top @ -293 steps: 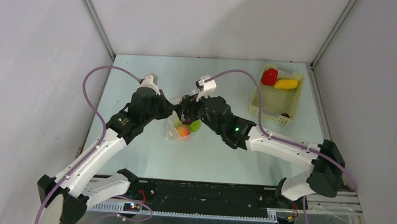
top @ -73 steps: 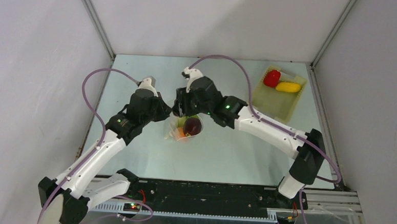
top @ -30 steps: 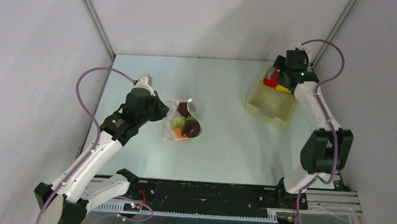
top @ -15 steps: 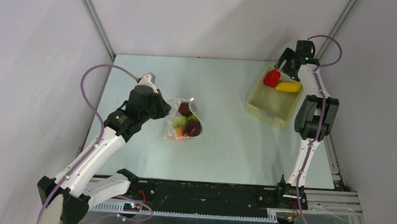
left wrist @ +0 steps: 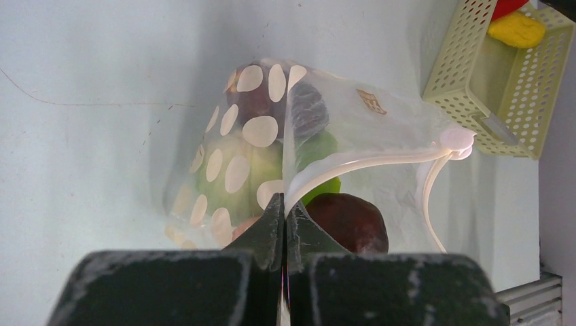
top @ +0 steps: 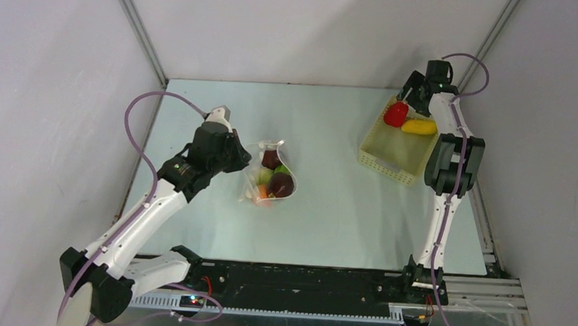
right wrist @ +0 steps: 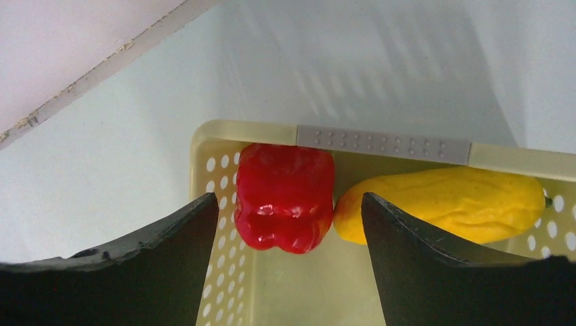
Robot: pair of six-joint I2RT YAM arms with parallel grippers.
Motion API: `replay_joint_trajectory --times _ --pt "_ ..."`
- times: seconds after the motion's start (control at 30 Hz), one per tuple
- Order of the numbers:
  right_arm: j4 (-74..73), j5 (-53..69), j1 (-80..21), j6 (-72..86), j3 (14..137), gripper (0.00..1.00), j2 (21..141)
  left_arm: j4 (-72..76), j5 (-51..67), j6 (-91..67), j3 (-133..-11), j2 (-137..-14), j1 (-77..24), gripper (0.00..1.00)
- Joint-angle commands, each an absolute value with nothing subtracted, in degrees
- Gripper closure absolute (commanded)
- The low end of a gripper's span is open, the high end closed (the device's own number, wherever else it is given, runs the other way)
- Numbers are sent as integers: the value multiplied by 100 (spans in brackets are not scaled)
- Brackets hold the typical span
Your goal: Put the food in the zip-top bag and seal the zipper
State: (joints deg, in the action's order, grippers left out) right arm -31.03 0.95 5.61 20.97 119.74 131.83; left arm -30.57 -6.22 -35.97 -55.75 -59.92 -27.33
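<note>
Most of the food is already in the bag (top: 270, 178), which lies on the table (top: 343, 211) directly ahead of the left claw (left wrist: 284, 204). That claw is clenched on the bag's mouth edge, pinching the zipper (left wrist: 367, 161) at one end. From the fingertips the strip curves away, and the mouth gapes open, so nothing is sealed. Through the plastic just beyond the fingertips show a dark maroon piece (left wrist: 346, 221) nearest the claw, a green piece (left wrist: 319, 156) behind it, and another dark one farther off.

2 pieces remain outside: a red pepper (right wrist: 284, 176) and a yellow piece (right wrist: 441, 200), side by side in the basket (right wrist: 224, 136), well apart from the bag. The right claw (right wrist: 289, 197) is released, jaws wide, hanging over the basket with the pepper straight between its fingers and the yellow piece partly behind 1 finger. No contact with either can be seen.

By my reckoning the loading is well past halfway. What is left looks like 2 more carries, the pepper first, and then pressing the zipper shut along its whole length, which has not begun.
</note>
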Motion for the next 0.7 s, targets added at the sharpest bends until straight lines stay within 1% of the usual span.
replay_joint_trajectory --times 0.0,0.3,0.5,0.57,0.63,0.67 --pt "-2969 167 572 2134 12334 20 13415 -3000 -644 -3527 -5883 -6063 -2709 100" --pt "-3062 300 556 2087 12465 21 13692 -2896 -614 -3565 -5839 -6105 -2707 100" --pt "-3188 309 451 1975 12443 25 13749 -2909 -624 -3564 -5830 -6143 -2709 100" --pt "-3174 246 427 1965 12445 27 13748 -2919 -622 -3558 -5823 -6131 -2708 100" --pt "-3173 210 422 1972 12450 33 13751 -2922 -624 -3552 -5808 -6112 -2707 100" --pt "-3182 200 422 1998 12447 37 13754 -2925 -628 -3551 -5796 -6092 -2709 100"
